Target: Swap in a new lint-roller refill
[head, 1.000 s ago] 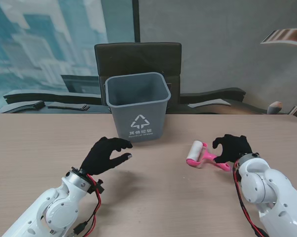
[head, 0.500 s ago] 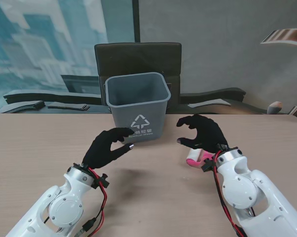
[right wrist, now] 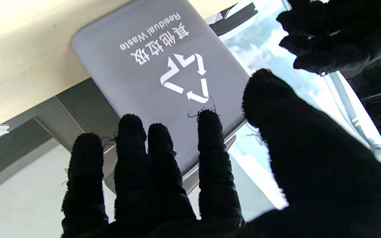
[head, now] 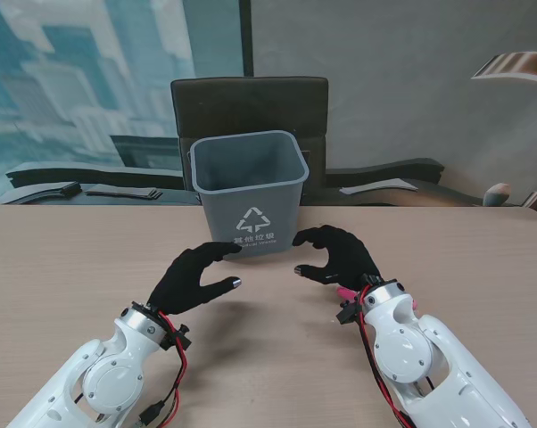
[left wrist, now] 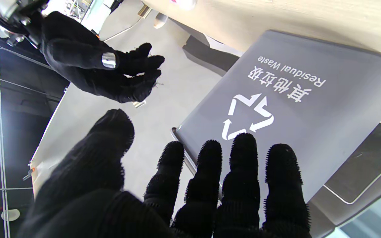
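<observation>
In front of the grey bin (head: 249, 190), the left hand (head: 194, 275) and right hand (head: 338, 255) hover empty, fingers spread, bare table (head: 63, 259) between them.

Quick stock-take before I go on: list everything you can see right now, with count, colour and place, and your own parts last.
Waste bin: one, grey, white recycling mark and the words "Residual Waste", standing at the far middle of the table.
Lint roller: one, pink, only a sliver showing, nearly hidden under the right hand.
Table: one, light wood, bearing the bin.
Chair: one, dark, behind the bin beyond the table.
Flat dark items: a few, on the ledge far left; too small to identify.
Left hand: black glove, open, in front of the bin.
Right hand: black glove, open, fingers curled, facing the left hand.
</observation>
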{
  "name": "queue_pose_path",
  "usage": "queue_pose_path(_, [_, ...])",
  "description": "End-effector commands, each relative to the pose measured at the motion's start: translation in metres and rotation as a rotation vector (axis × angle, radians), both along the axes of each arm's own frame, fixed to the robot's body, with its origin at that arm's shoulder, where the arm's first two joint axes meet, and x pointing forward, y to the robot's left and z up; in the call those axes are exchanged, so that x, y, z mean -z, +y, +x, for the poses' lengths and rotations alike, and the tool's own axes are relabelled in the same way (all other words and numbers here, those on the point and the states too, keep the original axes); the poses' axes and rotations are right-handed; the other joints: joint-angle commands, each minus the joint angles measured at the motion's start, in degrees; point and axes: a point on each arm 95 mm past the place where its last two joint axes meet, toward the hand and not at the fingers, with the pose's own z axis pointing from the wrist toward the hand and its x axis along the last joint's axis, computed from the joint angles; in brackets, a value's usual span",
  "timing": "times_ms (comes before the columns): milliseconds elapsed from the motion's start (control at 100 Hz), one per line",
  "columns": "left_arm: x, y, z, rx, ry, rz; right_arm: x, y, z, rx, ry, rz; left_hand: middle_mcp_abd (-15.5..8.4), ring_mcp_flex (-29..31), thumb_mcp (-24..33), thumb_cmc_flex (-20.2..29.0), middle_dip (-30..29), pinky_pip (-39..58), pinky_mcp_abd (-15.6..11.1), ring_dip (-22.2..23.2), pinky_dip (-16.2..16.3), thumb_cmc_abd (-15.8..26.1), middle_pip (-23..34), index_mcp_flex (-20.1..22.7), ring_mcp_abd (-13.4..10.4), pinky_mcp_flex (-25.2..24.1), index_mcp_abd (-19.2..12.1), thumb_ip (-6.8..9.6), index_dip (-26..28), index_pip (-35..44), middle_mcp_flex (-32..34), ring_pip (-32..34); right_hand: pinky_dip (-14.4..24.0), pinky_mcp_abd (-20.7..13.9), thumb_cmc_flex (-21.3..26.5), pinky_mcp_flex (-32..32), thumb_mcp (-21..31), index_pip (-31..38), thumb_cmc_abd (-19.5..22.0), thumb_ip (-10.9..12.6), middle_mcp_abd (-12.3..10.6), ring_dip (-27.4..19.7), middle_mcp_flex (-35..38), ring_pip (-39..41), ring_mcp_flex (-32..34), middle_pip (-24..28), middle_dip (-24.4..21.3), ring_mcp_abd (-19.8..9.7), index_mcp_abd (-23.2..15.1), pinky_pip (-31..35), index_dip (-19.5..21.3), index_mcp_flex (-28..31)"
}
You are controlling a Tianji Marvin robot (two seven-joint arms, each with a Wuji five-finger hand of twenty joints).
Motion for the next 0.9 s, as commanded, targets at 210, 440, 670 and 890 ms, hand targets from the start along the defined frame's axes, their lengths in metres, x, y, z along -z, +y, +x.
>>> queue_pose_path(210, [0.0018,-0.0005,-0.0001,-0.014,0.005,0.004,0.0098,0.0034,-0.0061,-0.037,0.041,-0.003,1.0,-2.8,1.5,-1.6,-1.8,-1.8,0.3,-1.0,-0.9,-1.9,-0.9,-2.1,-1.2,-1.3,0.5,0.94,-1.0,-2.4,-2.8,-1.6,-0.8,0.2,-2.0,-1.3,0.4,-1.0,0.9,2.6,-1.3,-0.4,-2.2,-1.0,-1.7,-0.7,-0.5,-1.2,-1.4,-1.4,-0.9,-2.3])
queue_pose_path(440, [0.0015,0.0009,0.0002,-0.025,0.007,0.001,0.0112,0.0033,-0.0056,-0.046,0.049,-0.014,1.1,-2.5,1.9,-1.5,-1.8,-2.0,0.4,-0.9,-0.6,-1.9,-0.8,-1.5,-1.0,-1.2,0.5,0.78,-0.8,-2.5,-2.4,-1.3,-0.9,0.2,-2.2,-1.5,0.4,-1.0,1.1,2.6,-1.3,-0.5,-2.1,-1.2,-1.7,-0.8,-0.7,-1.2,-1.2,-1.7,-1.2,-2.4])
queue_pose_path(670, [0.0014,0.0022,0.0000,-0.023,0.008,0.006,0.0110,0.0005,-0.0057,-0.030,0.042,-0.027,1.1,-2.0,2.0,-1.5,-1.9,-1.9,0.5,-0.7,-0.2,-1.9,-1.0,-1.3,-0.9,-1.1,0.4,0.65,-0.7,-2.6,-2.2,-1.0,-0.8,0.1,-2.4,-1.4,0.1,-0.8,1.7,2.6,-1.2,-0.4,-1.9,-1.0,-1.7,-0.6,-0.6,-1.2,-1.1,-1.7,-1.4,-2.1])
queue_pose_path(890, [0.0008,0.0021,0.0001,-0.022,0.006,0.007,0.0131,-0.0030,-0.0040,-0.017,0.052,-0.040,1.0,-1.9,2.1,-1.5,-1.8,-1.9,0.6,-0.6,0.1,-1.9,-1.0,-1.2,-0.9,-0.9,0.4,0.61,-0.6,-2.7,-2.2,-0.9,-0.8,0.1,-2.3,-1.7,-0.4,-0.7,2.3,2.7,-1.1,-0.4,-1.9,-0.9,-1.9,-0.6,-0.6,-1.0,-0.9,-1.8,-1.5,-2.0])
